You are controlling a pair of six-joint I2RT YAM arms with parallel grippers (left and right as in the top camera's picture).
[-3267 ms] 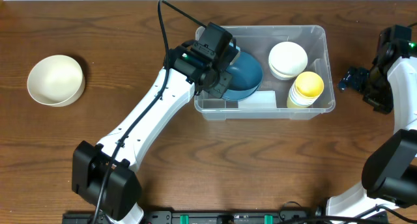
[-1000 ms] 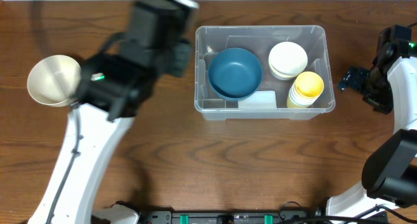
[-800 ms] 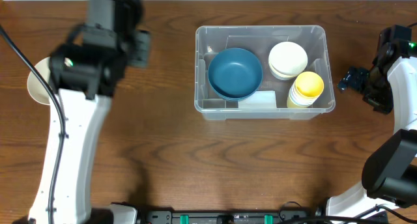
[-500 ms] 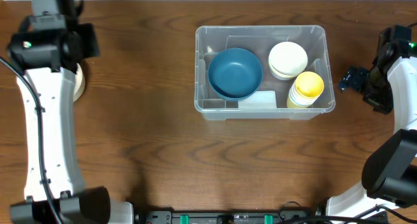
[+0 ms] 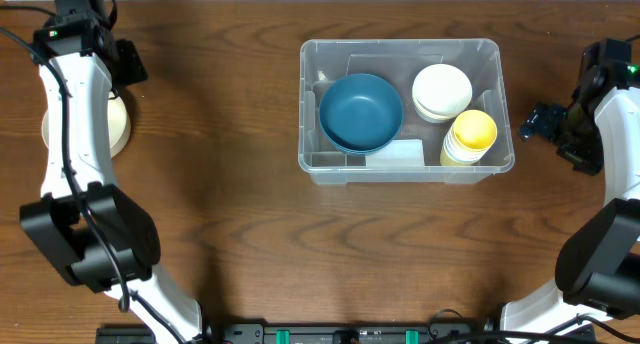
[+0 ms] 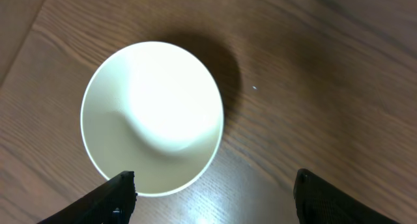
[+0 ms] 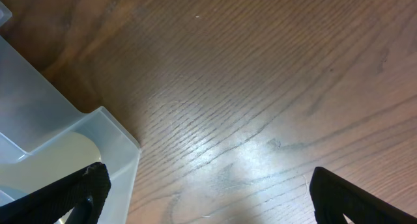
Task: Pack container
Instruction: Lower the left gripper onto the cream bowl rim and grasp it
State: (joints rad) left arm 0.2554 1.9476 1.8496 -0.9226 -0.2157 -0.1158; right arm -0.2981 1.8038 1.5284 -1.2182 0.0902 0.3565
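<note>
Though the container [image 5: 405,46] is see-through, I read its shape well from overhead: a large rectangular plastic bin with a rounded rim, stepped corners and a whitish label [image 5: 396,154] on its base. It rests on the wooden surface [image 5: 250,214]. Inside the container a blue bowl [image 5: 361,111] fills its left half. A white bowl [image 5: 442,91] sits at its far right, with a stack of yellow cups [image 5: 470,134] just in front of that. The left jaws are well off to the container's left, spread wide and pinching nothing, above a cream bowl [image 6: 153,116] standing on the surface. The right jaws hang just beyond the container's right end, apart from it, also spread wide and empty. My right wrist camera catches only one corner of the container.
</note>
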